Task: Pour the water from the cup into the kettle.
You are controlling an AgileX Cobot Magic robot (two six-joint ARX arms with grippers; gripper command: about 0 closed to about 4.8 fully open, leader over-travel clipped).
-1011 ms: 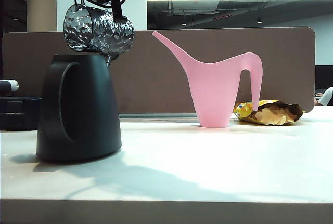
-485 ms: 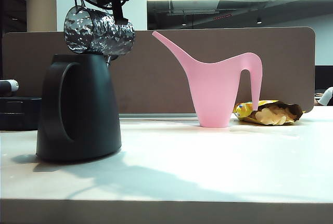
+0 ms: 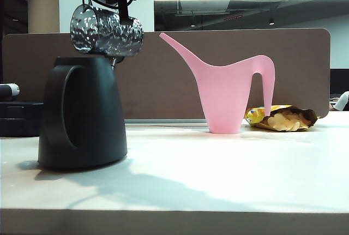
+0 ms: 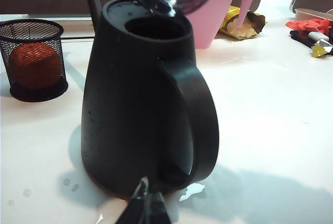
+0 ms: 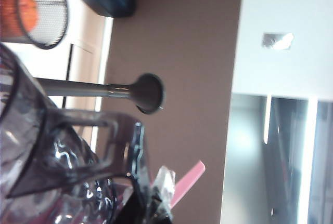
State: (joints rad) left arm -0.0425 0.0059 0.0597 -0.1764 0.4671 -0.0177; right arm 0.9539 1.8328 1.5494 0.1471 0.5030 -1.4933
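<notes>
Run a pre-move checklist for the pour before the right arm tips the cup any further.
1. Right claw shut on the cup at its handle: ok.
2. Cup tipped on its side above the kettle: ok.
3. Kettle mouth open, with the cup's rim over it in the left wrist view: ok.
4. Kettle upright on the table: ok.
5. Water actually flowing or left in the cup: cannot tell.
6. Left claw low by the kettle's base, shut, clear of the cup: ok.
7. Pink can standing apart from the kettle: ok.
</notes>
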